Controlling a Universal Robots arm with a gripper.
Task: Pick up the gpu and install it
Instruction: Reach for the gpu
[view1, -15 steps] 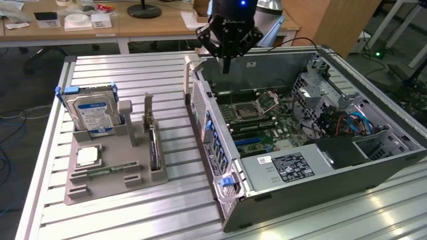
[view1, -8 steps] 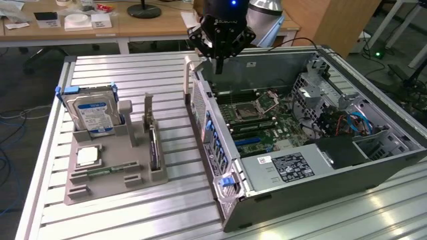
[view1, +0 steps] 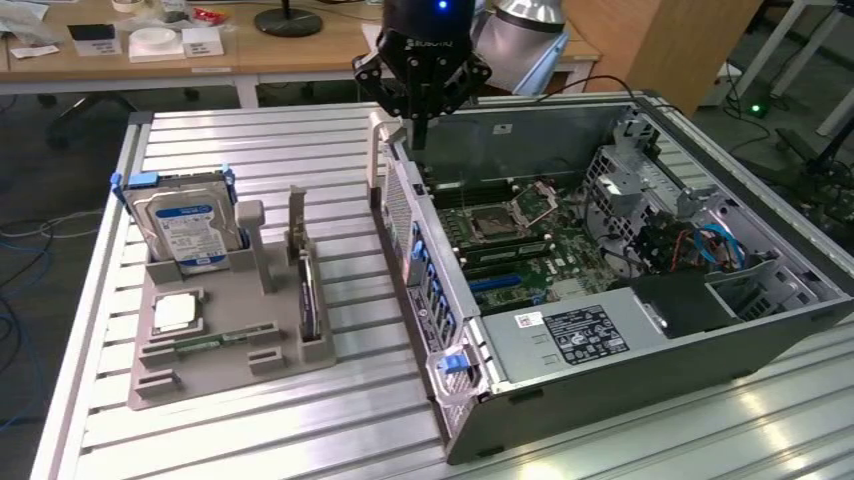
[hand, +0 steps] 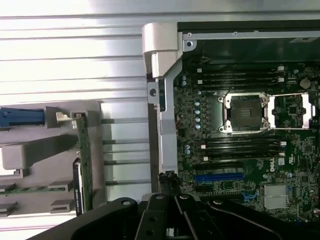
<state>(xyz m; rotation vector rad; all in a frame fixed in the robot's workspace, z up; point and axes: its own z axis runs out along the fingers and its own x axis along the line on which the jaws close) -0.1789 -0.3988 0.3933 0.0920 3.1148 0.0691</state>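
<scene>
Since my black gripper (view1: 418, 135) hangs clenched and empty, meeting the thin dark gpu card (view1: 310, 300) so would likely topple it.

- Arm above the computer case (view1: 627, 375): cut off by the exterior view's top edge, over the gripper (view1: 416, 135).
- Gpu (view1: 310, 300), in the grey holder (view1: 227, 385) beside the case: seen edge-on, faces not visible. In the wrist view one end is hidden behind the gripper's body.
- Label (view1: 583, 335) inside the case: print too small to read.
- Holder, wrist view: cut off at the picture's edge.
</scene>
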